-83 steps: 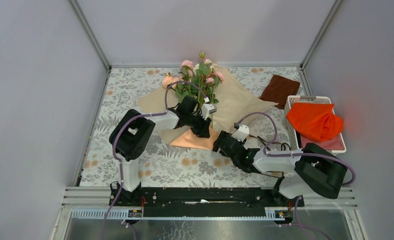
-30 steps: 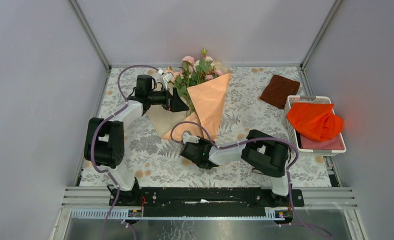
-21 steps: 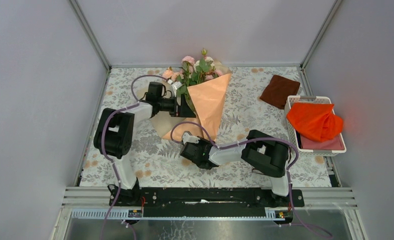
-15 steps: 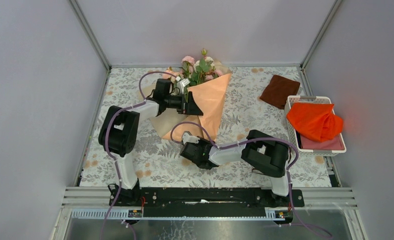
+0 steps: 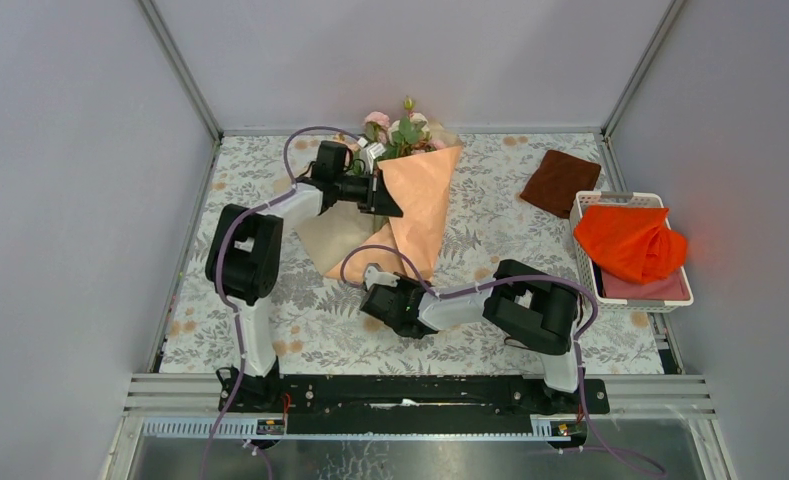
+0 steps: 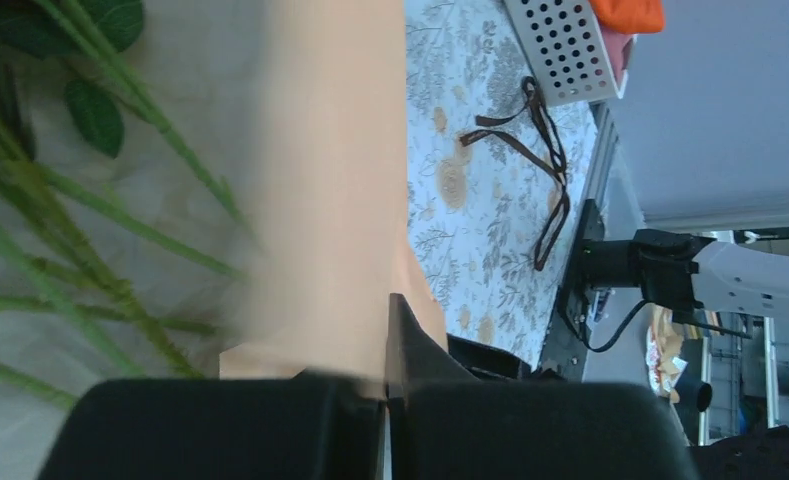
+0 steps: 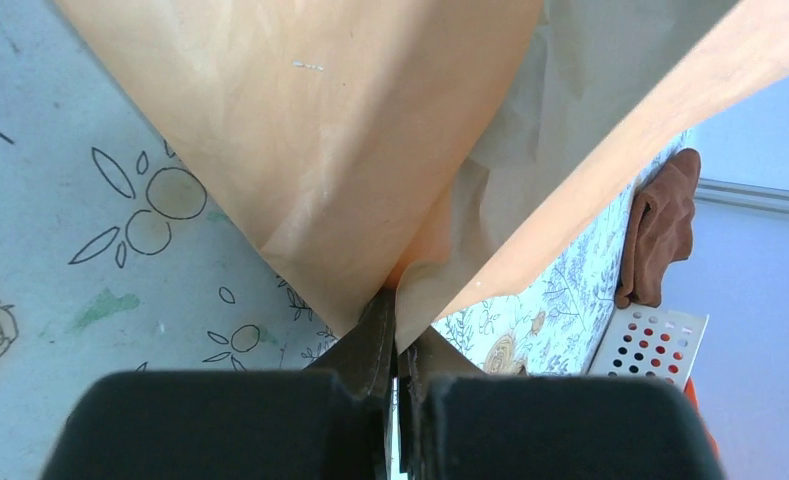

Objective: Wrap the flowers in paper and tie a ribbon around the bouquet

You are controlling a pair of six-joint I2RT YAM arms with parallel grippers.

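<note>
Grey walls enclose a floral-print desk (image 5: 300,325), where the flowers (image 5: 398,135) lie at 12 o'clock, heads toward the back wall. The paper (image 5: 425,200) is folded over their stems into a cone narrowing toward 6 o'clock. On the cone's 9 o'clock side the left gripper (image 5: 394,206) is clamped on the fold's edge, while the right gripper (image 7: 395,335) pinches the tip. The ribbon (image 6: 542,150) lies loose near a white basket (image 5: 582,230) at 3 o'clock.
</note>
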